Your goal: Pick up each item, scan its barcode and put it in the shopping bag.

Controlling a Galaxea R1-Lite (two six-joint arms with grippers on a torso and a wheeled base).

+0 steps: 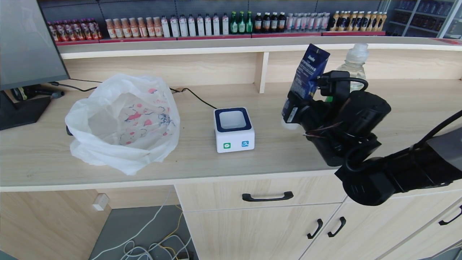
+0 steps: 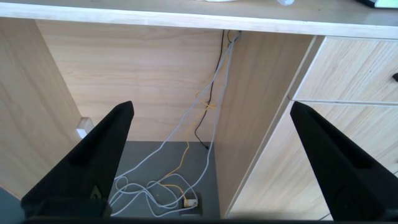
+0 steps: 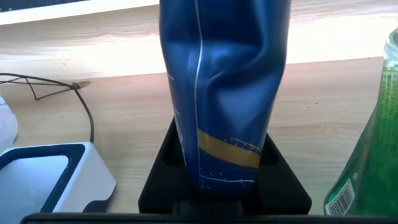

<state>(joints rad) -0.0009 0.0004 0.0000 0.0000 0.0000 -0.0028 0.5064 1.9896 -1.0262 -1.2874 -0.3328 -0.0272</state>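
Right pincer: closed on the blue pouch, gripping its lower part. The pouch stands nearly upright, top leaning slightly toward the upper right of the frame, and is lifted off the counter, right of centre. In the right wrist view the pouch wall is dented where the pads press in. This is judged a firm hold, suited to carrying a soft pack.

Scanner: centre of frame, window facing up, well apart from the pouch. The pouch is not over the window, so the scan is judged not yet done. Which face carries the barcode cannot be told.

Bag: left of centre, mouth open upward, ready to receive items from above.

Bottle: upper right, standing on the counter behind the pouch and arm, awaiting its turn.

Left pincer: fingers spread wide, holding nothing, parked in front of the counter, above the level of its top, facing the cabinet recess and its cables, out of the working arm's way.
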